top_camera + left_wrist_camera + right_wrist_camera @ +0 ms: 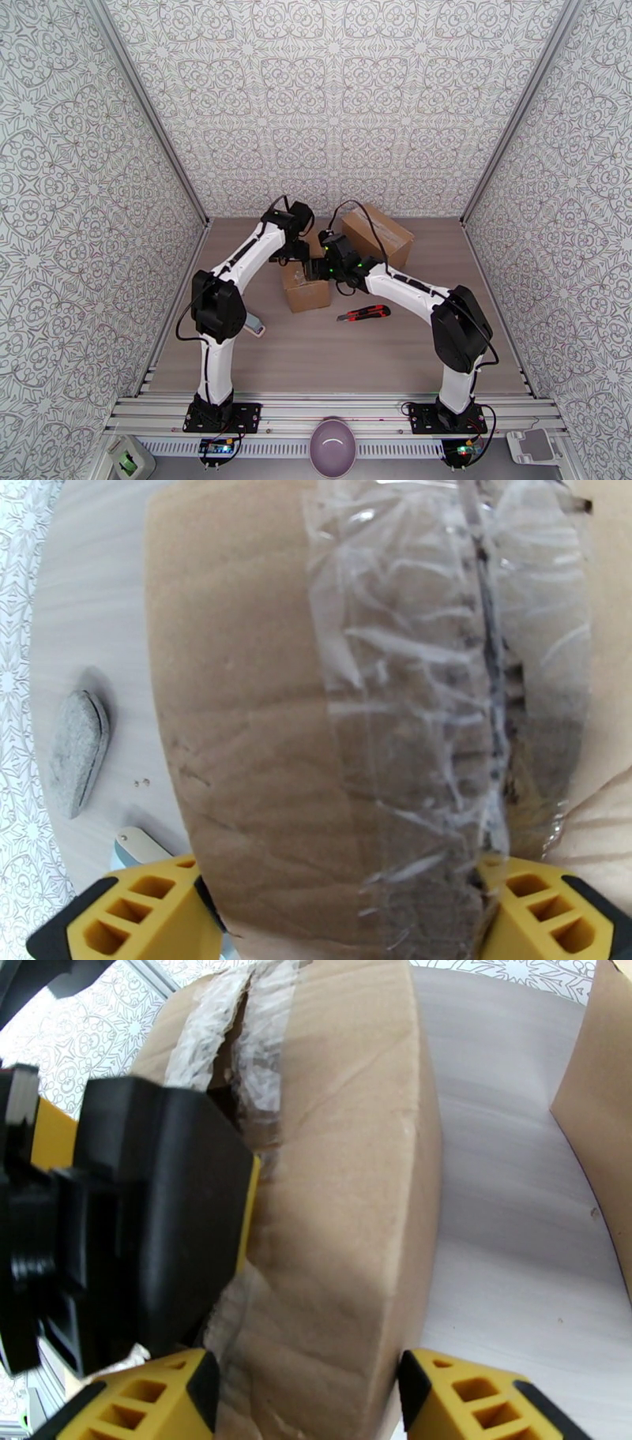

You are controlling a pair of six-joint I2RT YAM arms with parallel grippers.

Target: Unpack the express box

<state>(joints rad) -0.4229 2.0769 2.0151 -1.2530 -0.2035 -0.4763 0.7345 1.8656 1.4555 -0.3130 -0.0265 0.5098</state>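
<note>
The small box (306, 288) sits mid-table, nearer the far edge. A bigger box (378, 234) stands behind it to the right, close to the far edge. A knife (363, 313) lies just before and right of the small box. A pad (254, 324) lies before it, toward the left edge. A bowl (332, 446) rests past the near edge, between the arm bases.

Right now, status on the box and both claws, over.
Left claw open, astride the taped flap. Right claw astride side of small box, grip unclear. Seam tape split, flaps down. Utility knife lies apart, near side.
</note>
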